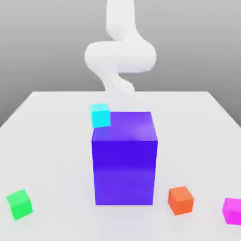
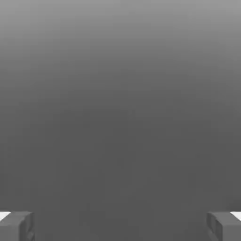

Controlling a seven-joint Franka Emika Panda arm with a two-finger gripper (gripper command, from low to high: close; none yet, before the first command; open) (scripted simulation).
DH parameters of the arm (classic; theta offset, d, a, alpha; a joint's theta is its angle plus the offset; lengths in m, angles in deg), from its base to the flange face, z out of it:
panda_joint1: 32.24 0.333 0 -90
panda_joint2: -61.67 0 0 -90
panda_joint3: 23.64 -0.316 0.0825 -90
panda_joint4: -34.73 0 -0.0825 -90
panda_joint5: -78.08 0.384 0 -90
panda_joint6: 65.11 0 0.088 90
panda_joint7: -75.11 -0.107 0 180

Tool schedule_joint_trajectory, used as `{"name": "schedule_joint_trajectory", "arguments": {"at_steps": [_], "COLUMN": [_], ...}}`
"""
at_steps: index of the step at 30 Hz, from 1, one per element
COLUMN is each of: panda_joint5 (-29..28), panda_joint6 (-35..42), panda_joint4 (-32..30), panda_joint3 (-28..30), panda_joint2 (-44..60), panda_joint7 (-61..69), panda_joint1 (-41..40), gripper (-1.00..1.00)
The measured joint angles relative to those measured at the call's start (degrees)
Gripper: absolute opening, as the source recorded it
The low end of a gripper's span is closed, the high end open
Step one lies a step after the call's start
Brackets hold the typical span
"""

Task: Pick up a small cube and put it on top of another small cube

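Claw: in the hand view we see the claw (image 2: pixel 120 226) spread wide, one grey fingertip (image 2: pixel 16 226) at each side, nothing between them but plain grey.
Arm: in the exterior view we see the smooth white arm (image 1: pixel 120 54) curling down behind the big block.
Small plain magenta-pink cube: we find the small plain magenta-pink cube (image 1: pixel 232 210) on the white surface (image 1: pixel 52 155), at the near edge on the exterior view's right, partly cut by the frame.
Big glossy blue-purple block: the big glossy blue-purple block (image 1: pixel 124 160) stands upright mid-surface, sharp-edged.
Small cyan cube: the small cyan cube (image 1: pixel 100 116) sits by the block's upper corner on the exterior view's left; we cannot tell if they touch.
Small orange cube: the small orange cube (image 1: pixel 181 200) lies near the block's base, apart from the magenta-pink cube.
Small green cube: the small green cube (image 1: pixel 20 204) lies well apart on the exterior view's left.
Open room: we see bare surface between the cubes.
Writing: we read none; all faces are plain.
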Motion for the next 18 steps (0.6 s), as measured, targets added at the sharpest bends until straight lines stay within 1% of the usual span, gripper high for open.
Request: {"name": "schedule_joint_trajectory", "arguments": {"at_steps": [10,18], "panda_joint5": [2.64,2.66], "panda_joint6": [-6.67,-11.97], "panda_joint4": [-0.40,-0.73], "panda_joint3": [-0.80,-4.51], "panda_joint2": [21.15,37.75], "panda_joint7": [17.39,29.57], "panda_joint1": [10.82,17.16], "gripper": [0.00,0.00]}}
